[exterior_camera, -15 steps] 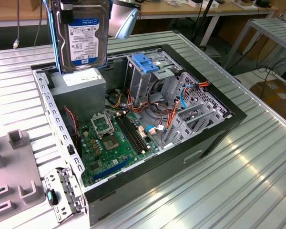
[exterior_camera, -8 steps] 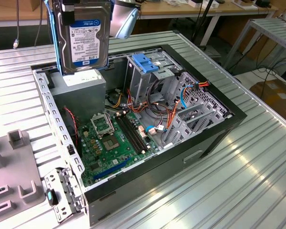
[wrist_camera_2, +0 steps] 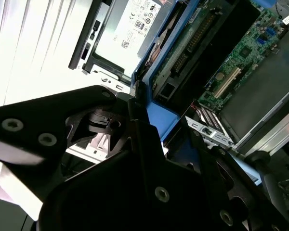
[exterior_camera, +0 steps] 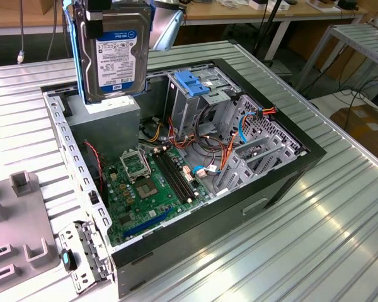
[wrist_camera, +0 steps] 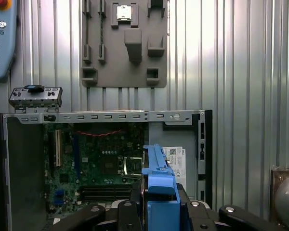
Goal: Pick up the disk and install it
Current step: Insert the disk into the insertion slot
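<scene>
Exterior view: disk (exterior_camera: 116, 53) hangs upright, upper left of frame, over the open case (exterior_camera: 290, 163). Gripper (exterior_camera: 96, 11) jaws are clamped on its top end.
Second wrist view: the disk's circuit side shows.
First wrist view: blue tab (wrist_camera: 160, 185) nipped between the jaws.
Judgement: dense, rigid, shock-sensitive; hold by the blue rails.

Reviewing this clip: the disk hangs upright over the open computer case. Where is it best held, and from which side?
At its upper end, from above, with fingers on the two flat faces, as the gripper holds the disk now. It hangs upright and is thin and flat, so this leaves its lower end free above the computer case.
</scene>
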Controlling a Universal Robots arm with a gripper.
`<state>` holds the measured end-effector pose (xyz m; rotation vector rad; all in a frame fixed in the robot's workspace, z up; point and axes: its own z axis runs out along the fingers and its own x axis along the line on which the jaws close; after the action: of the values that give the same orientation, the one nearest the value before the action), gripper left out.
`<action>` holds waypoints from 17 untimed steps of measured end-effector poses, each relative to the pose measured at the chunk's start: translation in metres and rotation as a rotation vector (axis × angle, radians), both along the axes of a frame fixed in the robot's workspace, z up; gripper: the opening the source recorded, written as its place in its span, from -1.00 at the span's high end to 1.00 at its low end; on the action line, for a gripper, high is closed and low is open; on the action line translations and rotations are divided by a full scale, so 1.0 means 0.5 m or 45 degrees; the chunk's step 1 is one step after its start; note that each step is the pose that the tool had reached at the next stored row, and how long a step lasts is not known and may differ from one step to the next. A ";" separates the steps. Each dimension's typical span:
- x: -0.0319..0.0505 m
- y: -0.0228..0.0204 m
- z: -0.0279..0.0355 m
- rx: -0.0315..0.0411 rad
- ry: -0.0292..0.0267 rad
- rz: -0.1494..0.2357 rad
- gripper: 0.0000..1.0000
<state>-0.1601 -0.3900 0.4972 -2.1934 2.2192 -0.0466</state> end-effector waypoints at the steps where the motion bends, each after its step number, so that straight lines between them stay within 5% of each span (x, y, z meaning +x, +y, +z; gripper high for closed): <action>1: 0.001 -0.0031 0.000 -0.0001 0.0001 0.000 0.25; 10: 0.006 -0.0527 -0.008 -0.0001 -0.0013 0.000 0.25; 17: 0.013 -0.0576 -0.009 -0.0001 -0.0261 0.000 0.25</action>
<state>-0.1536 -0.4188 0.4928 -2.1828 2.2087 -0.0689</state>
